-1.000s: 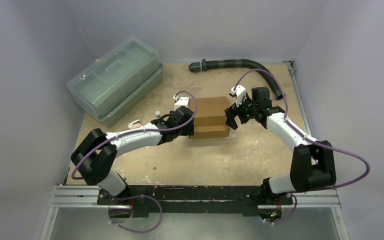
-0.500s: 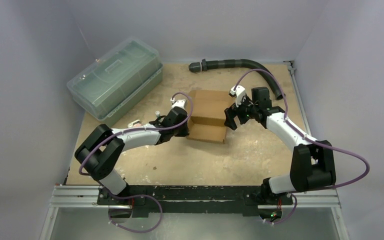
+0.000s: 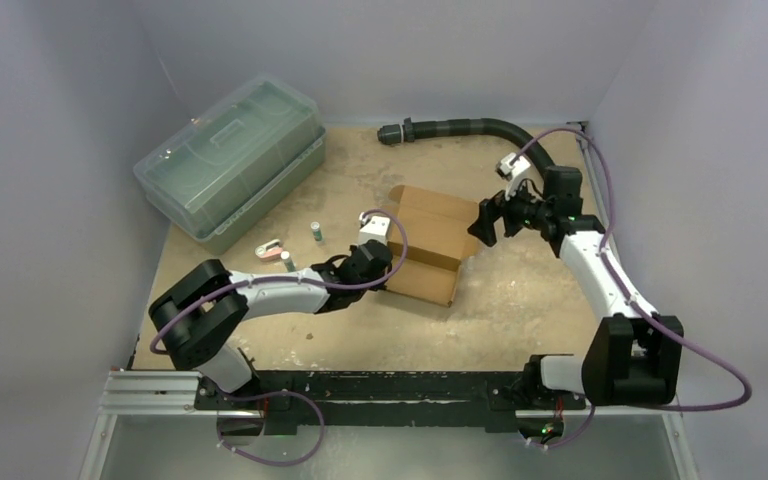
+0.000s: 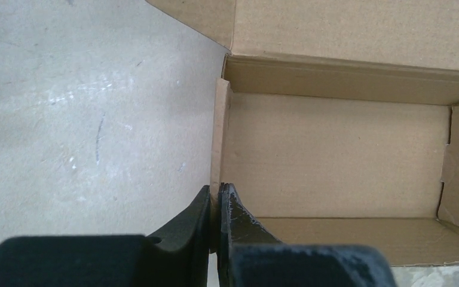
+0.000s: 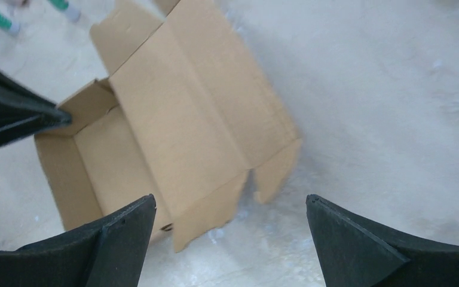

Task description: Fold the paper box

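One tan, scuffed surface (image 3: 520, 300) carries everything, with grey walls around it. Largest on it is a clear greenish lidded plastic bin (image 3: 230, 160), set at an angle in the far left corner. A black ribbed hose (image 3: 480, 127) curves along the far edge toward the right wall. The paper box (image 3: 430, 240) lies around the middle of the surface, turned slightly askew. It is a shallow brown carton with its hollow facing up and its lid panel laid back on the far side. An end flap sticks out at its right end. The left claw (image 4: 218, 200) is pinched tight on the thin upright wall at the box's left end, one finger inside the hollow and one outside. The right claw (image 3: 481, 222) stands spread as wide as it goes, just off the box's far right corner, holding nothing. Left of the box lie a small pink piece (image 3: 269, 248), a green-banded tube (image 3: 316, 231) and a second tube (image 3: 288, 260), well apart from the carton.
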`<state>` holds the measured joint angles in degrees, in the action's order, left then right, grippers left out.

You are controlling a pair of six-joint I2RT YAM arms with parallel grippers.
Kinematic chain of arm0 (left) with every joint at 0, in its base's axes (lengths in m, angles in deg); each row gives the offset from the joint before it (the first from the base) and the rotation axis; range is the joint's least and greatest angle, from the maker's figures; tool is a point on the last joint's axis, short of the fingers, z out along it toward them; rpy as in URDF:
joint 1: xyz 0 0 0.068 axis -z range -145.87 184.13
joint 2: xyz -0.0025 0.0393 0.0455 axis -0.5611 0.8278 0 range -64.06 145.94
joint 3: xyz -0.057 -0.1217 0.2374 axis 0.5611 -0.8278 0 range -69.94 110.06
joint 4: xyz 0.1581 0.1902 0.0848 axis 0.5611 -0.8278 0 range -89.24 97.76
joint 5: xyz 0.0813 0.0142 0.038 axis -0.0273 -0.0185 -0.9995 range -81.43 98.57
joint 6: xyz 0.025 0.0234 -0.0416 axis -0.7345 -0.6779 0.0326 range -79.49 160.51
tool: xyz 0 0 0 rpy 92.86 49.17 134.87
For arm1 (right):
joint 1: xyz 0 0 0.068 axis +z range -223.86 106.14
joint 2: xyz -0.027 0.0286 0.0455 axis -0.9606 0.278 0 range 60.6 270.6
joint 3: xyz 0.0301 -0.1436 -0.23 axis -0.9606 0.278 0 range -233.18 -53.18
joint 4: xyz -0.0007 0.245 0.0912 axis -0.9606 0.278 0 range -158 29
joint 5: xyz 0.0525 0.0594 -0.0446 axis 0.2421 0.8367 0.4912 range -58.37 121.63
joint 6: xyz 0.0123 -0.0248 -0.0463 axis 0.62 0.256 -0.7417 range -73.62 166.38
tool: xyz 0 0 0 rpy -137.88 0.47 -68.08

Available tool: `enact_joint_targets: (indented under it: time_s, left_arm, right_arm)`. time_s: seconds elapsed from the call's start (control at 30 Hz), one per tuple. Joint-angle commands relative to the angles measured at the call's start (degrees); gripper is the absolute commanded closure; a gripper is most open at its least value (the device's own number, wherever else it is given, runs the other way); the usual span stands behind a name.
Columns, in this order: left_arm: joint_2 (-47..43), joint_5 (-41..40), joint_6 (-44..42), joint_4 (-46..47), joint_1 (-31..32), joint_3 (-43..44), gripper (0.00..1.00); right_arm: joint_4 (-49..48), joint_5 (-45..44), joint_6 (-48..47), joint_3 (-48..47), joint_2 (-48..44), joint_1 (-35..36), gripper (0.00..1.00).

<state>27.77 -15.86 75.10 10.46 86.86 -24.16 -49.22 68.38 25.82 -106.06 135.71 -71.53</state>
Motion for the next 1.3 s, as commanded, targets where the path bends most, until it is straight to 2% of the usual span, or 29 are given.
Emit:
enact_joint_targets:
  time_s: [0.0, 0.2, 0.3, 0.43, 0.6, 0.7, 0.8, 0.93, 1.0, 1.07, 1.17, 1.27]
  left_arm:
    - [-3.8, -5.4, -4.7, 2.1, 0.7, -3.8, 1.0]
    - [-5.3, -5.3, -9.5, 4.4, 1.0, -4.8, 1.0]
    - [-5.5, -5.2, -11.7, 5.4, 1.3, -5.1, 1.0]
    - [-5.9, -4.9, -14.6, 7.2, 1.6, -5.4, 1.0]
    - [-6.7, -4.8, -16.5, 8.0, 1.6, -5.3, 1.0]
    - [-7.4, -4.4, -17.2, 9.3, 1.7, -6.1, 1.0]
    - [-7.5, -4.0, -17.7, 10.0, 1.7, -6.3, 1.0]
    - [-7.8, -3.5, -17.4, 11.0, 1.7, -6.7, 1.0]
    - [-8.0, -3.4, -17.0, 11.2, 1.7, -6.8, 1.0]
    - [-8.0, -3.3, -16.6, 11.4, 1.7, -6.8, 1.0]
    - [-7.7, -2.8, -16.2, 11.7, 1.6, -6.8, 1.0]
    - [-7.0, -1.5, -15.4, 12.0, 1.3, -6.5, 0.89]
  right_arm:
    - [-2.6, 3.5, 4.9, -3.0, -0.8, -2.1, 0.01]
    - [-0.9, 10.0, 6.5, -7.0, 5.4, -4.6, 0.01]
    - [2.9, 12.0, 3.7, -11.0, 9.2, -4.2, 0.01]
    - [9.7, 12.7, -1.6, -15.8, 14.9, 1.7, 0.01]
    - [8.3, 11.8, 1.2, -16.8, 17.8, 4.9, 0.01]
    - [8.0, 12.2, 1.7, -16.6, 17.7, 4.8, 0.06]
    - [8.7, 15.2, 1.1, -16.5, 17.8, 4.9, 0.26]
    - [7.9, 15.8, 0.5, -15.5, 16.4, 4.9, 0.78]
    - [7.0, 15.2, 0.0, -14.3, 14.4, 4.9, 0.93]
    - [6.1, 13.7, -1.2, -13.1, 11.6, 4.9, 1.0]
    - [4.3, 11.7, -2.7, -11.0, 6.0, 5.2, 1.0]
    - [3.5, 10.3, -4.2, -9.5, 1.8, 6.1, 1.0]
